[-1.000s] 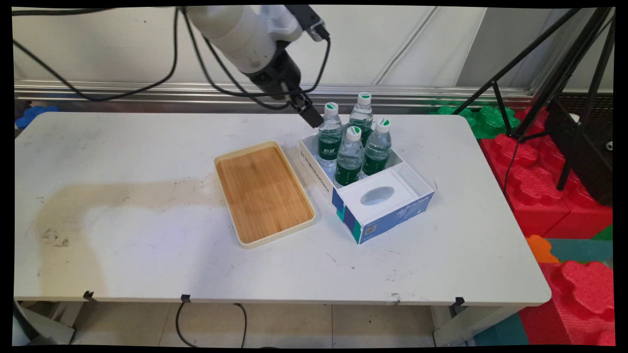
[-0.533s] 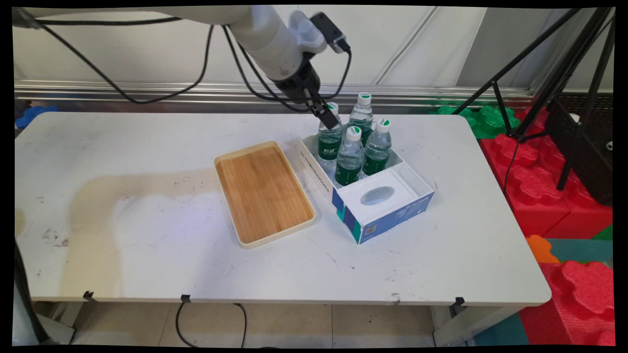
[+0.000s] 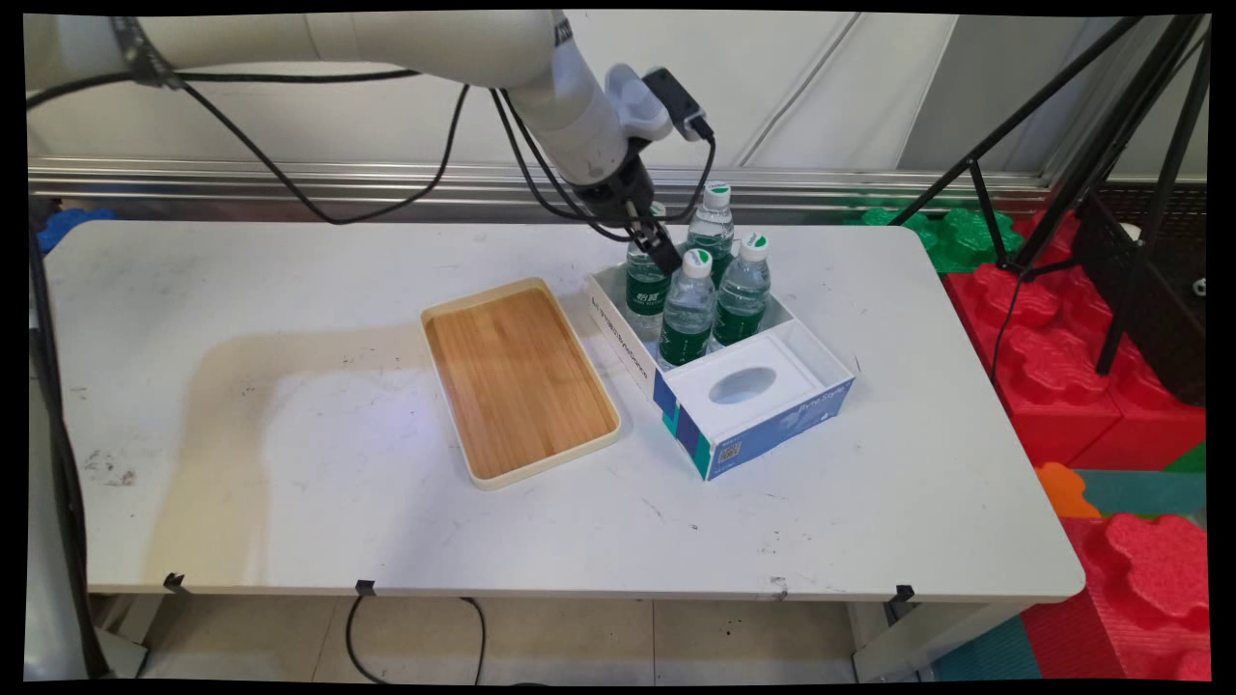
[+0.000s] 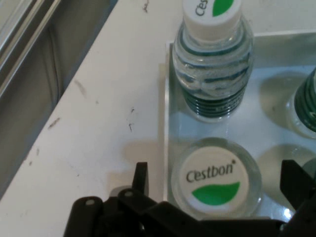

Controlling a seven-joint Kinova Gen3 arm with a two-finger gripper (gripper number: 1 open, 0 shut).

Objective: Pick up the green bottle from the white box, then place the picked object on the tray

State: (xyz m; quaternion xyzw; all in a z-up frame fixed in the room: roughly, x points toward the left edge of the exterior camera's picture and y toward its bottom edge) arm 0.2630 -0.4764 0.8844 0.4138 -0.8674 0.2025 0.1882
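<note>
Standing in the rear-left corner of the open white and blue cardboard box (image 3: 618,328), a clear water bottle with a green label and white cap (image 4: 213,180) is straddled by the black gripper (image 4: 215,185), spread wide. Contact is apparently not made. Centring should be kept over the cap, clear of the neighbouring bottle (image 4: 213,59).

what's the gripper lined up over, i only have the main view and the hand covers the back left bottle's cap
Observer: The hand view looks straight down on that cap. It is white, lettered Cestbon, and sits centred under the open gripper.
Operator: are both fingers inside the box
Observer: No. One fingertip is outside the box wall, over the table; the other is on the inner side of it.
</note>
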